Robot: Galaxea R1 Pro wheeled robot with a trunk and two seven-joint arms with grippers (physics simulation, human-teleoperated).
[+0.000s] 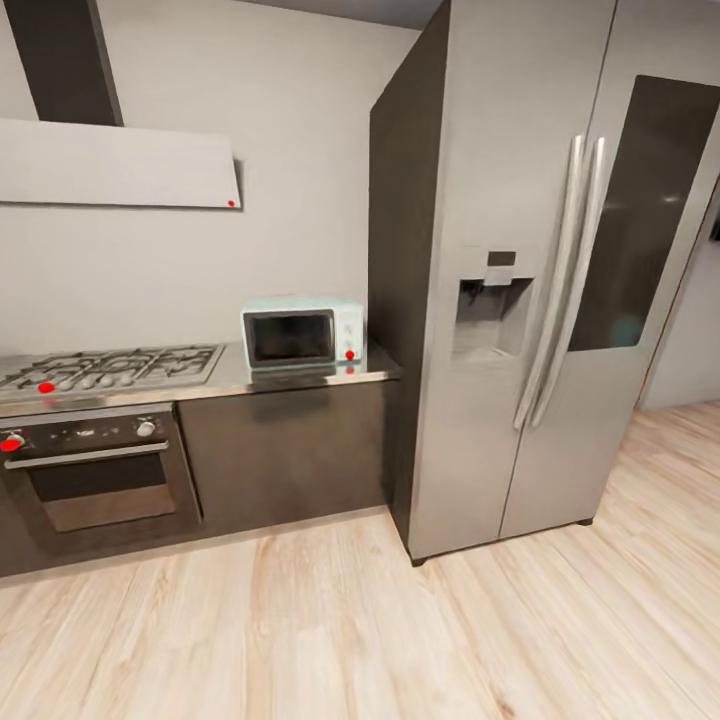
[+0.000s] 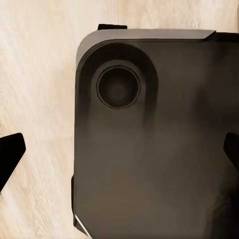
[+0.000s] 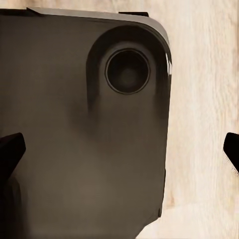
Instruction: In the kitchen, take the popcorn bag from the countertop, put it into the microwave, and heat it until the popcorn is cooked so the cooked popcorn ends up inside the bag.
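Observation:
The pale blue microwave stands with its dark glass door closed at the right end of the grey countertop, close against the fridge side. The popcorn bag and the popcorn are out of view. In the left wrist view my left gripper is open, its dark fingertips far apart over my dark base and the wooden floor. In the right wrist view my right gripper is open in the same way above the base. Nothing sits between either pair of fingers.
A gas hob lies left of the microwave, above a built-in dark oven. A tall steel fridge stands out to the right. A range hood hangs on the wall. Light wooden floor stretches between me and the cabinets.

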